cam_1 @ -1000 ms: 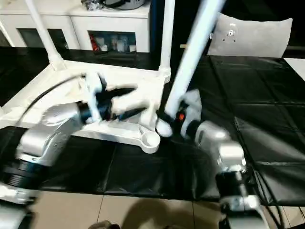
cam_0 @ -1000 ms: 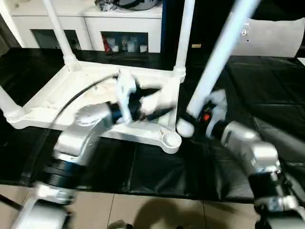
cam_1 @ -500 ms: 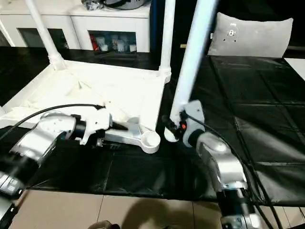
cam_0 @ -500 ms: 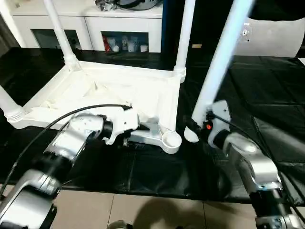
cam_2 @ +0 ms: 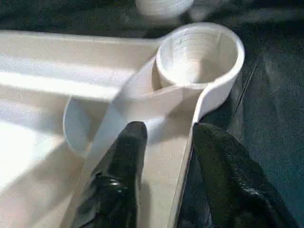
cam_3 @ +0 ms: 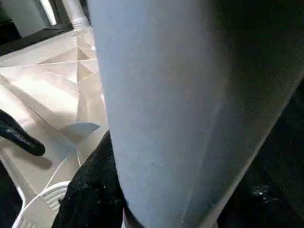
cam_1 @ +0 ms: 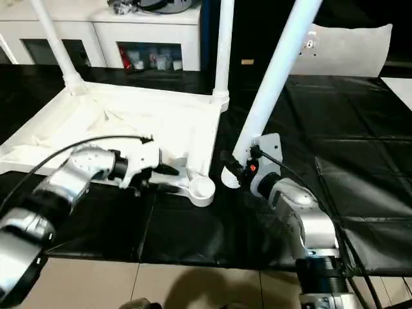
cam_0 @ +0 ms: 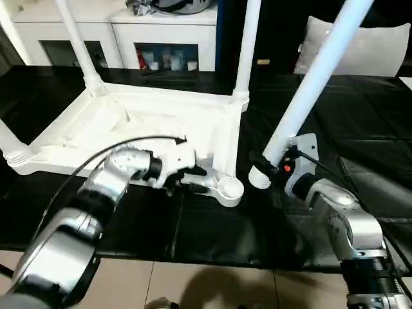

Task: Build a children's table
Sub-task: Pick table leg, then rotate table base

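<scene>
The children's table top (cam_0: 141,122) lies upside down on the black mat, with three legs standing in its sockets: far left (cam_0: 78,45), far right (cam_0: 248,45) and near left (cam_0: 9,141). The near right corner socket (cam_0: 230,188) holds no leg. My left gripper (cam_0: 199,179) straddles the top's near rim beside that socket, one finger (cam_2: 118,175) inside and the other outside, closing on the rim. My right gripper (cam_0: 273,168) is shut on the fourth leg (cam_0: 309,84). That leg leans up to the right, its lower end (cam_0: 261,179) just right of the socket.
The black mat (cam_0: 212,225) covers the work surface, and beige floor (cam_0: 193,283) lies in front of it. White cabinets (cam_0: 161,38) stand behind. A grey cushion (cam_0: 380,48) sits at the back right. A black cable (cam_0: 96,161) arcs over my left forearm.
My left gripper came down from over the table top to the near rim by the empty socket, and its fingers narrowed. The held leg leans further right, its lower end still by the socket.
</scene>
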